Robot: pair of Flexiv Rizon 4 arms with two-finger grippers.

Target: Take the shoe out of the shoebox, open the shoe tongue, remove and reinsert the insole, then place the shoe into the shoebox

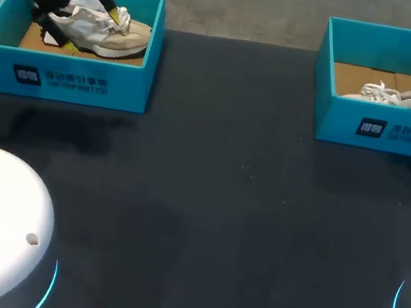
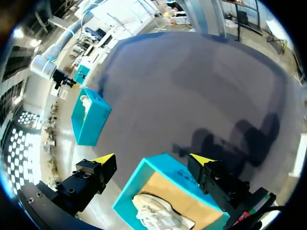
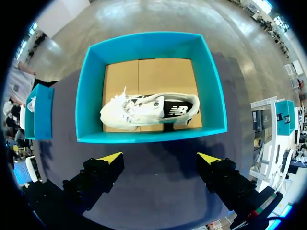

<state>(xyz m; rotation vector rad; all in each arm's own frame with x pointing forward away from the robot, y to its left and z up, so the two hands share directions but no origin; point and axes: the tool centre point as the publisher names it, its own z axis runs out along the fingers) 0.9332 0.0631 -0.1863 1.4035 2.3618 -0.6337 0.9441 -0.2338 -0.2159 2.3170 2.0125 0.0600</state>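
Right gripper [image 3: 160, 158] open above teal cardboard shoebox [image 3: 151, 135]; white lace-up sneaker [image 3: 144, 111] flat inside, long axis parallel to jaw span. Left gripper [image 2: 153, 159] open too, over 2nd teal shoebox [image 1: 76, 79], cream sneaker [image 1: 103, 32].

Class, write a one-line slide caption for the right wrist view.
Open pincer above a white shoe lying in a blue box.

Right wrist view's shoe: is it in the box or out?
In. The white shoe lies on the cardboard floor within the teal box.
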